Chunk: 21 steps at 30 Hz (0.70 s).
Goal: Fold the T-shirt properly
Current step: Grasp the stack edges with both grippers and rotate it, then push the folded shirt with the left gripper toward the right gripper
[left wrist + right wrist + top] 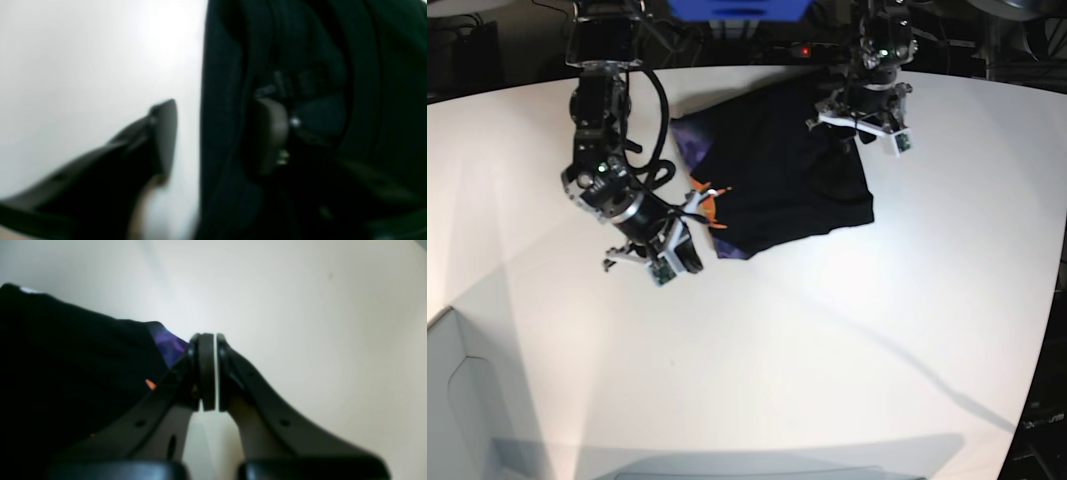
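left gripper (217,133) half-parted around an edge of the black t-shirt (787,180); right gripper (211,371) pressed together, empty. partly folded, still untidy, more folds needed.

Black T-shirt (787,180) lies on white table (827,340)

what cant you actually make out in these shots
- Left wrist view: blurred; whether the left gripper pinches the T-shirt edge is unclear.
- Base view: the left gripper's fingertips are hidden by its own wrist.
- Right wrist view: most of the T-shirt is cut off by the frame's left edge; the right gripper is shut, empty.
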Each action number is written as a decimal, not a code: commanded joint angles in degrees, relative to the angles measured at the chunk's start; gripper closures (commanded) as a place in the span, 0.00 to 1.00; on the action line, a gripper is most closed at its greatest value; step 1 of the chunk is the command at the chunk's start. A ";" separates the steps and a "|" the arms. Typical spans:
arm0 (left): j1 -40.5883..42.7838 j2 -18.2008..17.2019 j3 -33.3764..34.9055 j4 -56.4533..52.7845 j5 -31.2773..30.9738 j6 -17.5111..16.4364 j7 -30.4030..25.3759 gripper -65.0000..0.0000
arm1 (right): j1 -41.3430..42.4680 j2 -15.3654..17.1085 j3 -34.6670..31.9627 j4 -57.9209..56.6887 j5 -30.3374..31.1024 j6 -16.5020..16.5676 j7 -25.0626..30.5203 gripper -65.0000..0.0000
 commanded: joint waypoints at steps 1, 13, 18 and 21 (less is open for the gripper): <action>0.09 -0.01 0.13 -1.02 -0.14 0.38 2.83 0.62 | 0.91 -0.10 0.46 1.12 0.87 0.19 1.42 1.00; -10.55 -7.40 6.46 -8.23 0.39 0.29 3.01 1.00 | 1.70 0.16 12.07 1.21 0.96 0.19 1.50 1.00; -22.59 -18.30 24.30 -15.35 0.04 0.29 3.01 1.00 | 1.70 0.16 19.45 1.21 1.14 0.19 1.85 1.00; -32.61 -23.05 37.14 -19.04 0.39 0.29 2.92 1.00 | 2.40 0.16 24.46 1.65 1.14 0.19 1.50 1.00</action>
